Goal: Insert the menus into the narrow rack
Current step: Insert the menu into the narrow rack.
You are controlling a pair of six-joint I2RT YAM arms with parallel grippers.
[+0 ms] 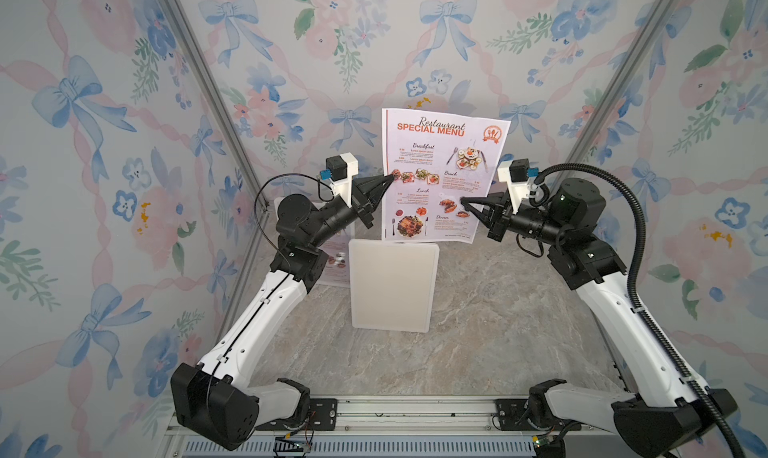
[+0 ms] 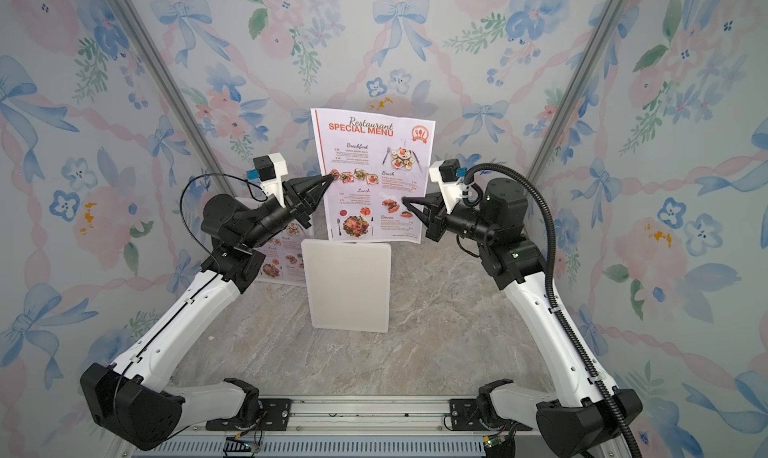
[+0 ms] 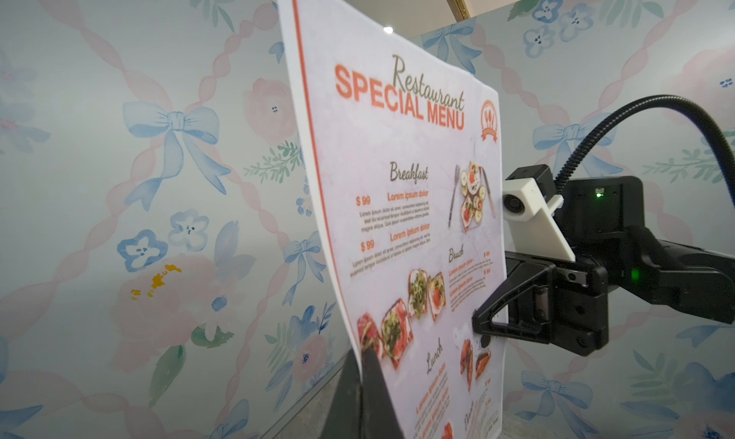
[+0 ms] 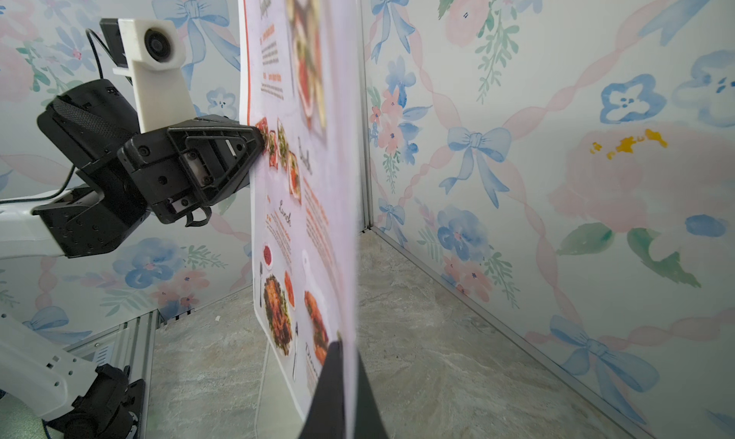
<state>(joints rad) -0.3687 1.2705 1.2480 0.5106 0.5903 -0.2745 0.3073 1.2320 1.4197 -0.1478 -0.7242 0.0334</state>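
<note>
Above the far end of the white rack [image 1: 392,285] [image 2: 347,287], one menu [image 1: 444,173] [image 2: 374,173] hangs upright in the air, printed side facing the near side of the cell and its "Restaurant SPECIAL MENU" heading at the top. The left gripper [image 1: 392,177] [image 2: 331,177] is clamped on the sheet's left edge at about mid-height, beside the row of small food photos. In the left wrist view the menu [image 3: 397,218] is pinched between this gripper's [image 3: 364,353] two dark fingers. The right gripper [image 1: 463,202] [image 2: 404,200] is closed on the same sheet a little in from its right edge and lower down. In the right wrist view the paper [image 4: 294,218] runs edge-on between its [image 4: 342,345] jaws, with the left gripper [image 4: 258,138] across from it.

The sheet bows slightly between the two grips. Its lower edge sits just over the rack's far edge in both top views, though whether paper and rack touch is hard to tell from this angle. The rack stands at the middle of the marble-patterned table [image 1: 498,310].

A second menu [image 1: 334,260] [image 2: 282,252] lies to the left of the rack, mostly hidden behind the left arm.
</note>
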